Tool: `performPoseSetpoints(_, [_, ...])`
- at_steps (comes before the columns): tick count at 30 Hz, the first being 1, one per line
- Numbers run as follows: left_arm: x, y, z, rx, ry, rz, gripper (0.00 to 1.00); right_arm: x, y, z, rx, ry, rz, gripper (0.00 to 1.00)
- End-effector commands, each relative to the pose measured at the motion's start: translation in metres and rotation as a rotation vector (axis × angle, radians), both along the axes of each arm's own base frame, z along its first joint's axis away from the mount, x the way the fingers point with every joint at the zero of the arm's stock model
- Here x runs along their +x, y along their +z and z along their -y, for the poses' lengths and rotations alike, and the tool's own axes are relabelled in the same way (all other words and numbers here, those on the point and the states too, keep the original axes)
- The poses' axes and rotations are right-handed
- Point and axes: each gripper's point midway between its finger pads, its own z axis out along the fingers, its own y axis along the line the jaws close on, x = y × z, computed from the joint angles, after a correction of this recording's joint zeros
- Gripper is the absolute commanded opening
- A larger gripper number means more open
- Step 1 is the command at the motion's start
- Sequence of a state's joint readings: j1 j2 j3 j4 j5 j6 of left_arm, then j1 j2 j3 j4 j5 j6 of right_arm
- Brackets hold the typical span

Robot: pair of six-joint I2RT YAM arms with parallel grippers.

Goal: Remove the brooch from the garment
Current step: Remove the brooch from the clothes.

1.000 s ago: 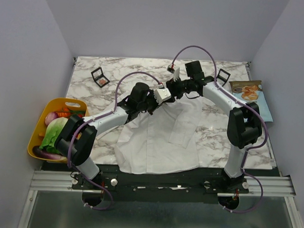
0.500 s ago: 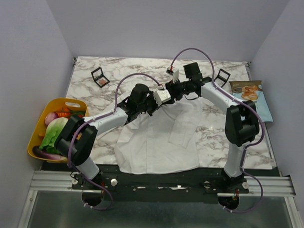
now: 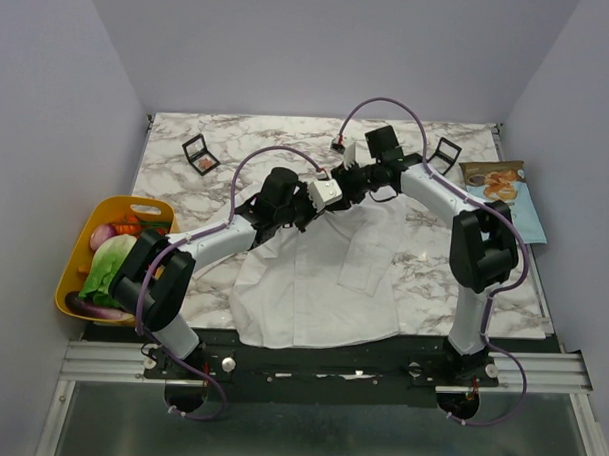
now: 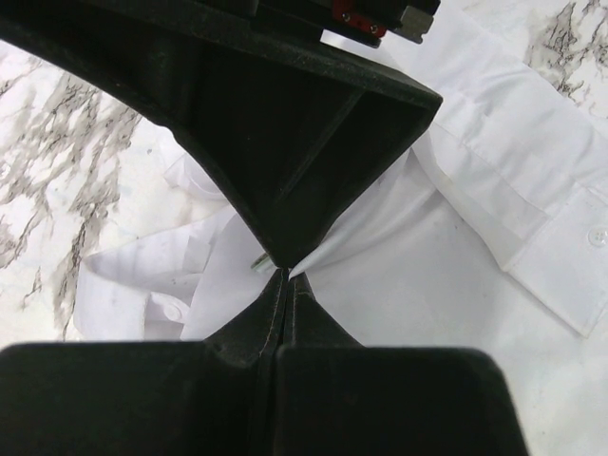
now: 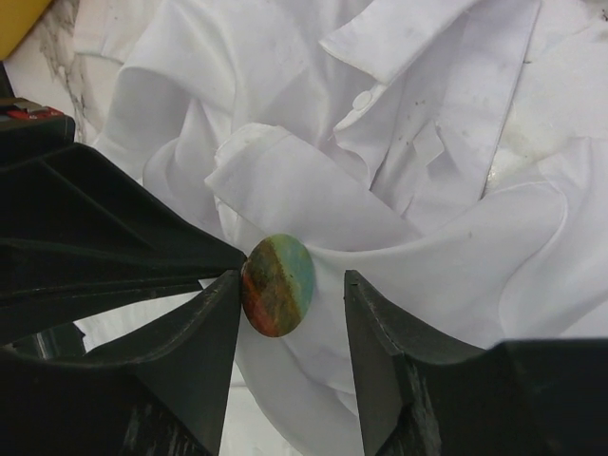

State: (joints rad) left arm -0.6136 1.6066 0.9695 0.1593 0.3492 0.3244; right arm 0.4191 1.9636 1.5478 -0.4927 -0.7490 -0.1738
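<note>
The white garment lies spread on the marble table, its collar end bunched between both grippers. The brooch, a small round green and orange-red pin, sits on a tented fold of the garment. My right gripper is open around it: the left finger touches the brooch's edge, the right finger stands a little apart. My left gripper is shut, pinching the fabric just behind the brooch, where a bit of metal pin shows. In the top view the two grippers meet over the collar and hide the brooch.
A yellow basket of vegetables hangs off the table's left edge. Black makeup palettes lie at the back left and back right. A food picture card lies at the right edge.
The right arm has edged slightly left, toward the left gripper at the collar. The left arm and the shirt stay where they were.
</note>
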Motion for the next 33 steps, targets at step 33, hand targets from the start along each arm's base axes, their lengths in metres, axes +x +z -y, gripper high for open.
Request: performPoseSetpoints(33, [-0.012,-0.019,-0.003,0.079,-0.088,-0.020,0.38,0.025,0.035,0.007,-0.077,-0.099,0.127,0.13])
